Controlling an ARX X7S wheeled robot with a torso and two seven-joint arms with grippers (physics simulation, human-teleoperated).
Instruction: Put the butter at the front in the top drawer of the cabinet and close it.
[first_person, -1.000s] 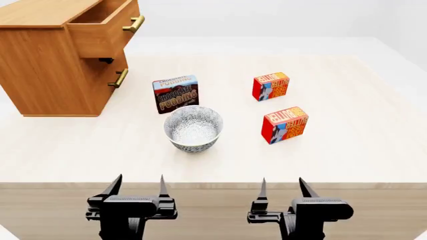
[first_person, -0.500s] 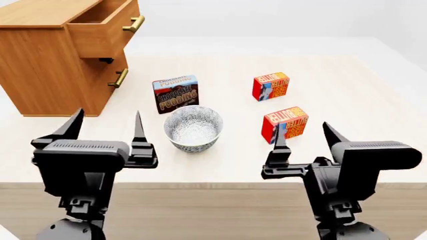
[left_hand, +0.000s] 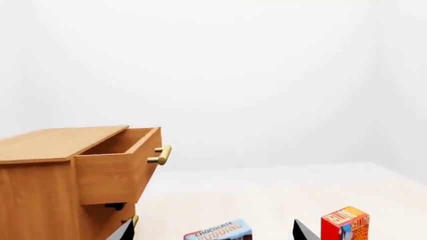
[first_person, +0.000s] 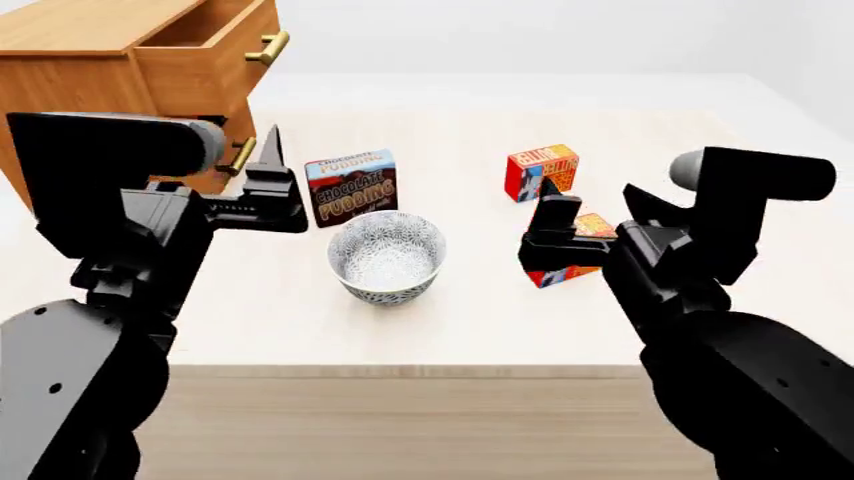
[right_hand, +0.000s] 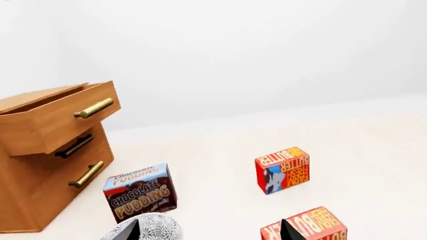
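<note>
Both your arms have risen over the table, left gripper (first_person: 267, 180) and right gripper (first_person: 587, 225) spread and empty, so take the front butter (right_hand: 305, 229), just right of the patterned bowl (first_person: 387, 255), a light, stiff carton, across its flat sides.

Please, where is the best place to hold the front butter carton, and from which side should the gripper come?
Probably from above, with the right gripper, which is nearest. The front butter carton stands upright on the table, turned slightly, free on all sides. Close the fingers across its narrow thickness, on the two broad printed faces near the top.
</note>
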